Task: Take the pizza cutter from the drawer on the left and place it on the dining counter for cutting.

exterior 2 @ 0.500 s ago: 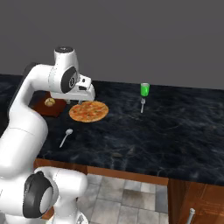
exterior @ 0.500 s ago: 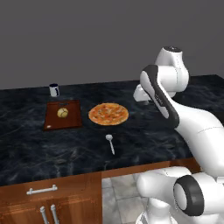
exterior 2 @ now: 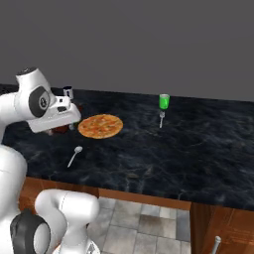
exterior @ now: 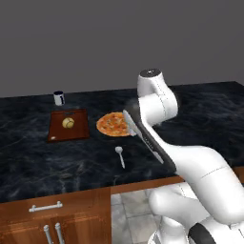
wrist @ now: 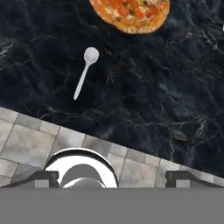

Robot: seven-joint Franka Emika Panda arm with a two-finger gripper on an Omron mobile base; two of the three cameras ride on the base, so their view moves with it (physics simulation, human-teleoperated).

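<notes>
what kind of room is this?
Likely a simulated kitchen: a black marble-look dining counter on wooden cabinets, a pizza beside a cutting board, and a drawer with a bar handle.

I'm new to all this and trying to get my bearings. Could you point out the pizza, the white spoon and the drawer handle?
pizza [exterior: 113, 124]: left base view, middle of its topping.
white spoon [wrist: 91, 55]: hand view, its bowl.
drawer handle [exterior: 45, 207]: left base view, middle of the silver bar.

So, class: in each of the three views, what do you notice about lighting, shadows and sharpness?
Left base view: flat, even light, soft render, faint shadow beside the spoon. Right base view: no glare on the dining counter, the pizza slightly blurred. Hand view: veins and spoon crisp, thin shadow along its handle.
</notes>
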